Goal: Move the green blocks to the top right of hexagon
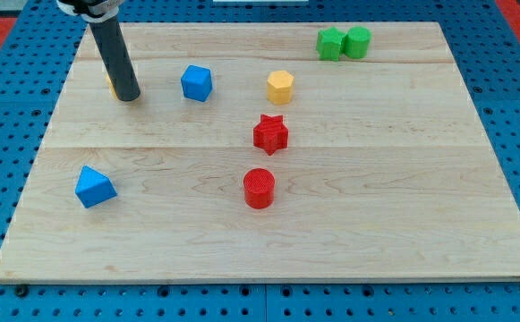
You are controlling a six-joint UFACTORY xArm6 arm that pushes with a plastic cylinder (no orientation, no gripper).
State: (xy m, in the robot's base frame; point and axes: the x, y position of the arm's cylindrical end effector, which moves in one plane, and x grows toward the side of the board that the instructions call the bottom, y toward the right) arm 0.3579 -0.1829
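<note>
Two green blocks sit side by side near the view's top right: a green star-like block point(331, 43) and a green rounded block point(358, 41), touching. The yellow hexagon point(280, 87) lies below and left of them, near the board's upper middle. My tip point(127, 95) rests on the board at the upper left, far left of the hexagon and the green blocks. A small bit of yellow-orange point(109, 84) shows behind the rod's left side; its shape is hidden.
A blue cube point(197, 82) lies just right of my tip. A red star point(270, 134) sits below the hexagon, a red cylinder point(260, 189) below that. A blue wedge-like block point(94, 187) lies at lower left. The wooden board point(403, 197) rests on blue pegboard.
</note>
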